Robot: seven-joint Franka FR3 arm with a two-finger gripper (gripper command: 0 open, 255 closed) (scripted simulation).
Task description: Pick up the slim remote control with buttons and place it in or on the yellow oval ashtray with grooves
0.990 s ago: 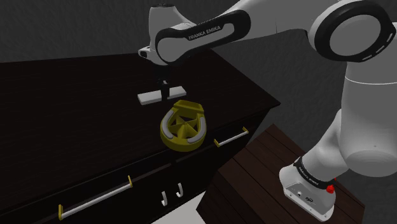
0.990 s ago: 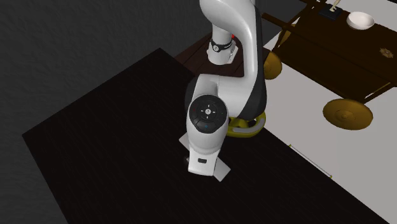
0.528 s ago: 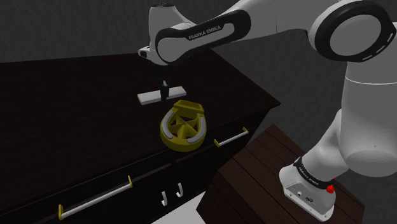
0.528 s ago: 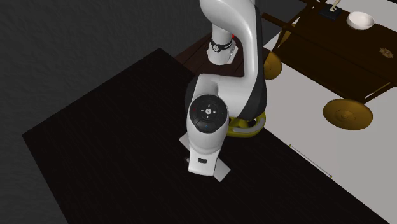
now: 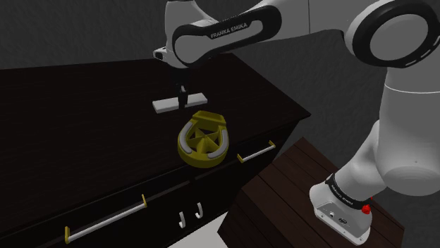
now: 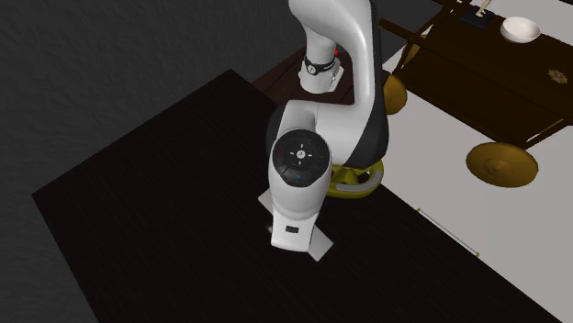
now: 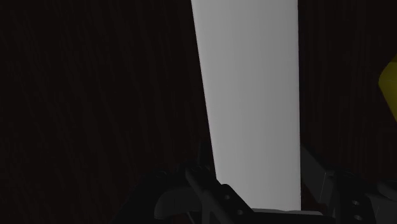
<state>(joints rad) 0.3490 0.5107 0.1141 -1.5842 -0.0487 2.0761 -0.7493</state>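
On the shoulder view's left, the dark tabletop [image 5: 84, 127] runs out to the remote [image 5: 166, 106], a plain pale-grey bar drawn without visible buttons. The fingers [image 5: 183, 94] come straight down onto its middle. In the wrist view they are clenched across the remote's [image 7: 251, 95] narrow width, one black finger pressing each long edge, so it is grasped rather than merely straddled.

The change is small. Against half a second ago, the white arm [image 5: 225, 32] has risen a little at the wrist and the hand stands slightly higher. The remote has barely shifted in either exterior view. I judge this to be the very start of the lift, with the bar just leaving the wood or about to.

Just to the right of the remote and nearer the drawer front sits the yellow ashtray [image 5: 201, 159], with a grey groove round its rim. The carry will be short. The remote is longer than the bowl is wide, so it will likely rest across the rim.
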